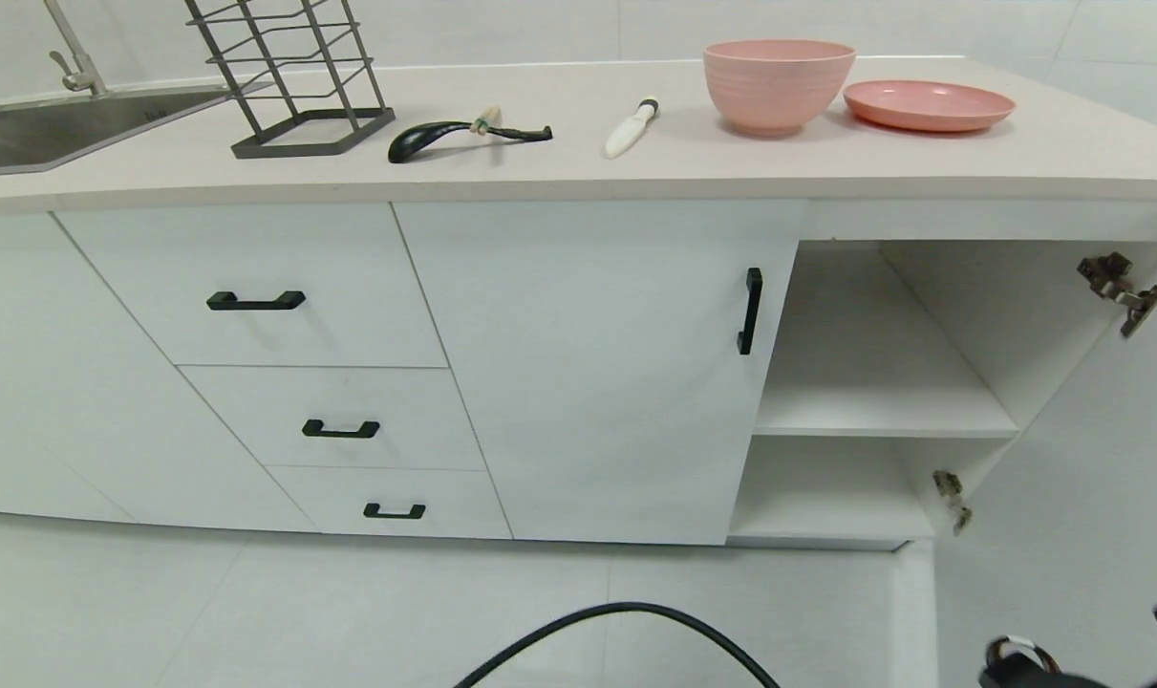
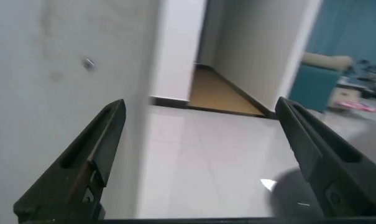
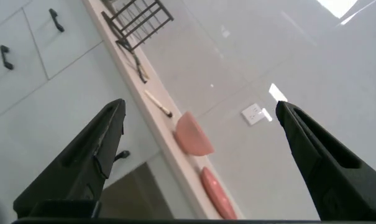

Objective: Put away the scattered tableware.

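Note:
On the countertop [image 1: 635, 167] lie a black ladle [image 1: 444, 136] with a small wooden-handled tool [image 1: 487, 119] across it, and a white-handled knife [image 1: 631, 129]. To their right stand a pink bowl [image 1: 777, 84] and a pink plate [image 1: 927, 105]. My right gripper [image 3: 200, 106] is open and empty, low and away from the counter; beyond it I see the ladle [image 3: 137, 62], knife [image 3: 158, 102], bowl [image 3: 192, 135] and plate [image 3: 215, 186]. My left gripper [image 2: 200, 106] is open and empty over bare floor, facing a hallway.
A dark wire rack [image 1: 296, 81] and a sink [image 1: 53, 124] are at the counter's left. Three drawers [image 1: 253, 301] sit below. The right cabinet door [image 1: 1094, 459] hangs open, showing two bare shelves [image 1: 874, 411]. A black cable [image 1: 626, 616] arcs across the floor.

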Robot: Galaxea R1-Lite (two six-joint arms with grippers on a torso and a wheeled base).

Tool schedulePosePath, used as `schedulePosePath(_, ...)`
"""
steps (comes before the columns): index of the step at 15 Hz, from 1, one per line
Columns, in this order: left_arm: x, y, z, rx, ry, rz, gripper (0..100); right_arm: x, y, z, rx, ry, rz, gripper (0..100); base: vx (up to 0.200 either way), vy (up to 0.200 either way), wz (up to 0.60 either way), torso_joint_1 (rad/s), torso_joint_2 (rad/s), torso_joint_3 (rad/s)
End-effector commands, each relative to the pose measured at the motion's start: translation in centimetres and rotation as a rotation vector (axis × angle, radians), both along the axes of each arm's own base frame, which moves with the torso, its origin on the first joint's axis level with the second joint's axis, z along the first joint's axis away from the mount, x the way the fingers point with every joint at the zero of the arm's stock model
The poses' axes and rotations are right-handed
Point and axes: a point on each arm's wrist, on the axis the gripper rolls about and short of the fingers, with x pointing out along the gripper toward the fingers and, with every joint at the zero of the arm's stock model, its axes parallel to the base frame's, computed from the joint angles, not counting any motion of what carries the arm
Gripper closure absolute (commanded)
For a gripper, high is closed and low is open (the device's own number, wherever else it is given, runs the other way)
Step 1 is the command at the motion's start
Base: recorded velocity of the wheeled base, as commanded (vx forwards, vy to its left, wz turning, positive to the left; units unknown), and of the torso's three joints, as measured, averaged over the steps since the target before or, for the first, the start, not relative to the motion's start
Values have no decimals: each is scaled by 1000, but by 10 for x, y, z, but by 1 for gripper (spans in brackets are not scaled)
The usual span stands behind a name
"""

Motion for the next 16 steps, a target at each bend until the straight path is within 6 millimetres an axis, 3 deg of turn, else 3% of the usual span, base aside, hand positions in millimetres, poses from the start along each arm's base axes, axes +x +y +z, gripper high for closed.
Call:
schedulePosePath(1,-10,-5,-21,25,4,-29,0,-11,4,8,-26,-60,-13,0,0,0,0,0,0,0)
schedulePosePath(4,-8,-2,-12,-25,-10,-32,0,-12,4,9,-30,-65,-13,0,0,0,0,0,0,0)
schedulePosePath(5,10,4,0,-54,-18,3,0,-12,5,8,-30,-65,-13,0,0,0,0,0,0,0)
schedulePosePath(7,47,22,43,-133,-44,80,0,-7,3,3,-15,-29,-12,0,0,0,0,0,0,0)
schedulePosePath(9,86,60,84,-154,-60,174,0,-2,1,-11,13,47,6,0,0,0,0,0,0,0)
schedulePosePath(10,98,86,99,-147,-62,217,0,0,0,-18,29,79,26,0,0,0,0,0,0,0)
schedulePosePath(11,98,86,99,-147,-62,217,0,0,0,-18,29,79,26,0,0,0,0,0,0,0)
schedulePosePath(12,103,148,118,-113,-58,289,0,5,-1,-33,59,140,32,0,0,0,0,0,0,0)
schedulePosePath(13,99,173,120,-95,-53,309,0,6,-1,-39,66,162,32,0,0,0,0,0,0,0)
schedulePosePath(14,89,211,121,-79,-50,337,0,8,-2,-45,75,188,35,0,0,0,0,0,0,0)
schedulePosePath(15,85,226,121,-51,-43,356,0,8,-2,-47,78,198,38,0,0,0,0,0,0,0)
schedulePosePath(16,72,276,138,-36,-102,436,0,9,-1,-63,93,257,79,0,0,0,0,0,0,0)
